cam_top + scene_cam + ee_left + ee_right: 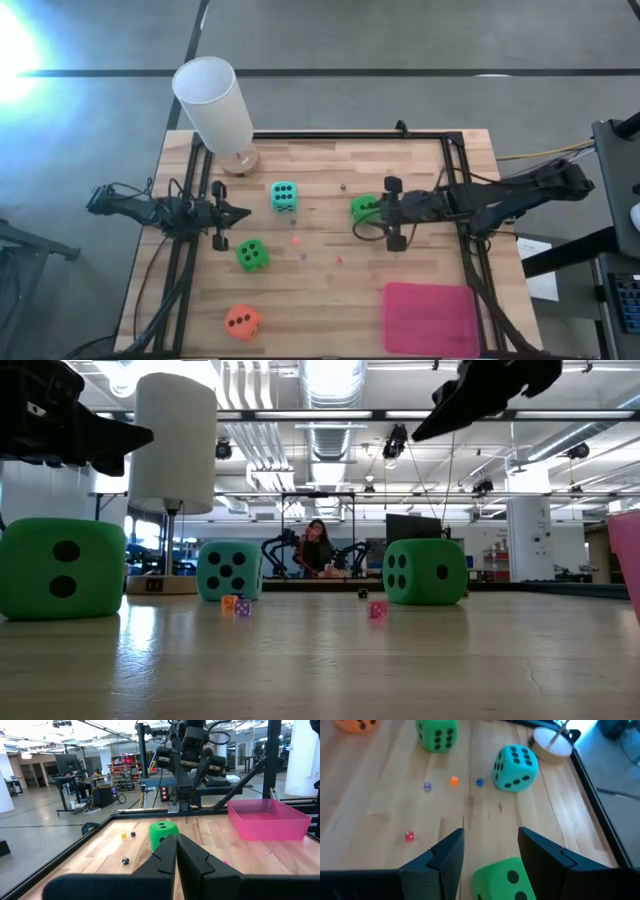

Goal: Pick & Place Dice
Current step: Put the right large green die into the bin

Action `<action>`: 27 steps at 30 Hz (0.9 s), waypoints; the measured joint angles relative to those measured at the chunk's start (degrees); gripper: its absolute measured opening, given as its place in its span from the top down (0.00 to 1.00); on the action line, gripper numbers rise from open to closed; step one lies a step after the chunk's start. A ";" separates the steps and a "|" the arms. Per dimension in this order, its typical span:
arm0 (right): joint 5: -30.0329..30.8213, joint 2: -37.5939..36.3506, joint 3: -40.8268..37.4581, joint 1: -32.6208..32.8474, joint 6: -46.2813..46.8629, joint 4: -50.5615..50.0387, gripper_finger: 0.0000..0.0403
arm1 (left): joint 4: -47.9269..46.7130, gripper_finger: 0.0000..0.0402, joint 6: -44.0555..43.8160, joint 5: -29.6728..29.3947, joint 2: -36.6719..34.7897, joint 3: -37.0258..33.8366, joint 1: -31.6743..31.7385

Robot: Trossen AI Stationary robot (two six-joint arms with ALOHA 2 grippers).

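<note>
Green die below open right claw fingers, lower half cut off.

Four dice are spread over the table: one near the cylinder, one well below the right hand's fingers, two toward the left front; the tray is set at the right front.

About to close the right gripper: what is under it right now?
A green die sits on the table below the open right gripper, not yet between its fingers. The die's underside and the wood under it are hidden.
</note>
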 joint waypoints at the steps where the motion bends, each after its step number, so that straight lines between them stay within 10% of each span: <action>1: -0.34 0.88 0.06 -0.49 -0.01 -0.07 0.54 | 0.00 0.95 0.00 0.00 0.00 0.00 -0.01; 17: -3.13 11.59 7.57 -5.30 -5.01 -12.71 0.53 | 0.00 0.95 -0.02 0.00 -0.02 0.00 0.01; 27: -7.53 11.41 6.33 -9.99 -8.23 -12.16 0.28 | 0.00 0.95 -0.02 0.00 -0.02 0.02 0.00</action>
